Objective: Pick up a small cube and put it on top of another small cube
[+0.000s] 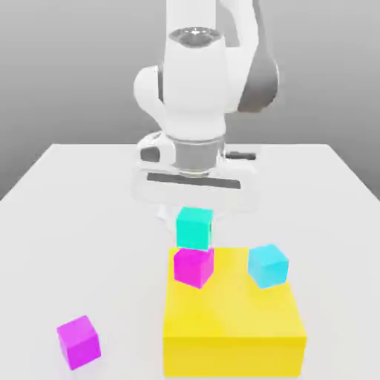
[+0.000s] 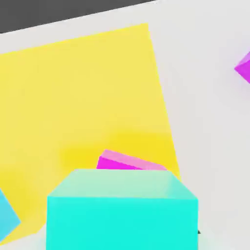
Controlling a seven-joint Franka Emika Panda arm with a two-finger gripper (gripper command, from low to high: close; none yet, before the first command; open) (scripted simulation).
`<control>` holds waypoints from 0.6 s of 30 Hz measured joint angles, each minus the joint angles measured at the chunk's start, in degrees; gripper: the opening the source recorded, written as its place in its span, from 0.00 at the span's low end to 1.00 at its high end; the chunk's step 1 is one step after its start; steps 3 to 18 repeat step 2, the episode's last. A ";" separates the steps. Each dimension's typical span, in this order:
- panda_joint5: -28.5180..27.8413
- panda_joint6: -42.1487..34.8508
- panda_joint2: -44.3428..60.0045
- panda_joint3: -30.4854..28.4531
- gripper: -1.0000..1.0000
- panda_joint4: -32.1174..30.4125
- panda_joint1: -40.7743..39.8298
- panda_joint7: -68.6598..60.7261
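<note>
In the exterior view, the turquoise cube [image 1: 194,228] hovers just above the magenta cube [image 1: 194,266] — and that one's up on the yellow block [image 1: 234,304], the sky-cyan cube [image 1: 268,266] nearby on the same block! Down on the bench [image 1: 96,245], a violet-magenta cube [image 1: 79,342]. Hand view now — turquoise looms large, magenta peeking out beyond. The jaws: spread or pinching, I can't tell.

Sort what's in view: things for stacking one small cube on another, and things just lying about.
For the job:
- turquoise cube
- hot-magenta cube beneath it

Just lying about:
- sky-cyan cube on the yellow block
- purple-violet cube on the table

Supporting the hot-magenta cube, not itself stacked: yellow block
</note>
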 joint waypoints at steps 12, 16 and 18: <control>0.00 0.00 0.00 0.00 1.00 0.00 0.00 0.00; 0.00 0.00 0.00 0.00 1.00 0.00 0.00 0.00; 0.00 0.00 0.00 0.00 1.00 0.00 0.00 0.00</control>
